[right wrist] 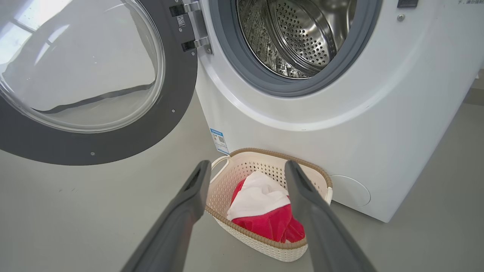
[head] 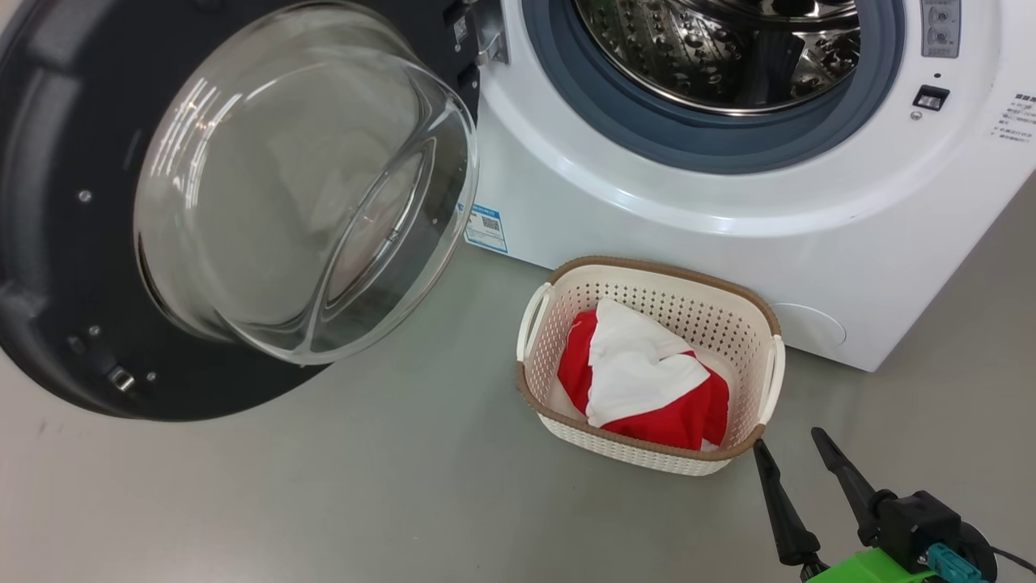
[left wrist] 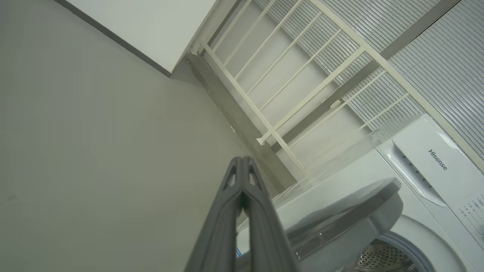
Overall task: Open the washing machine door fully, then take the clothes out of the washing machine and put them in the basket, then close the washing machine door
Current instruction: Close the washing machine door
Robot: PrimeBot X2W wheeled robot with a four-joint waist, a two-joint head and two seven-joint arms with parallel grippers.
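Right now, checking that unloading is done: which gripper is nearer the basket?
Right. The right gripper hangs open beside the basket, at its near corner. The left gripper is shut, over by the edge of the washing machine door.

- The head view is taken from above, facing forward and down; the washing machine door [head: 48, 267] is close at its left.
- The right wrist view is set low and near, aimed along the right fingers [right wrist: 181, 219]; basket [right wrist: 247, 170] and drum [right wrist: 302, 37] are shared with the head view.
- The left wrist view is rolled, aimed past the left fingers [left wrist: 264, 234] at a railing [left wrist: 242, 96].
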